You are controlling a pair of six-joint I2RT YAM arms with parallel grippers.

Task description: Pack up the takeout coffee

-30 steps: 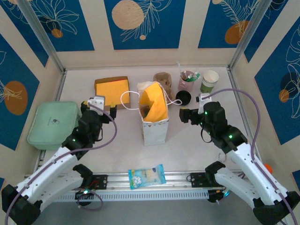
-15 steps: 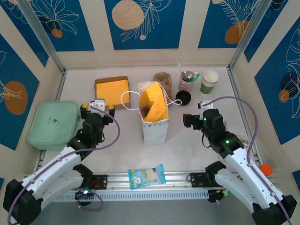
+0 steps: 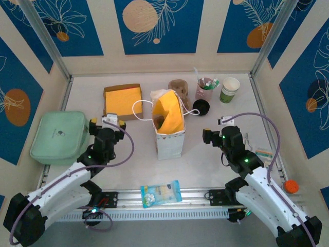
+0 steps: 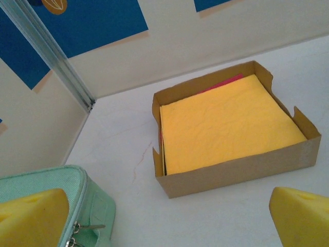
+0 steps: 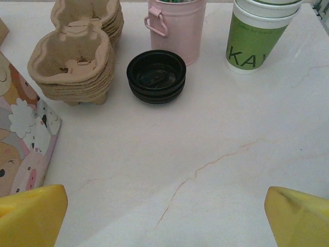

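Takeout coffee cup (image 5: 262,33), white rim, green sides w/ dark lettering, stood upright at far-right of desk (image 5: 205,154), just beside pink cup (image 5: 175,25). Left pincer (image 4: 165,218) & right pincer (image 5: 164,216) gaped wide, empty.

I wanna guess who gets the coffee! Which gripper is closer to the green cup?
Right. The right gripper sits just in front of the green cup, on its side of the paper bag. The left gripper is across the bag, near the yellow-lined box.
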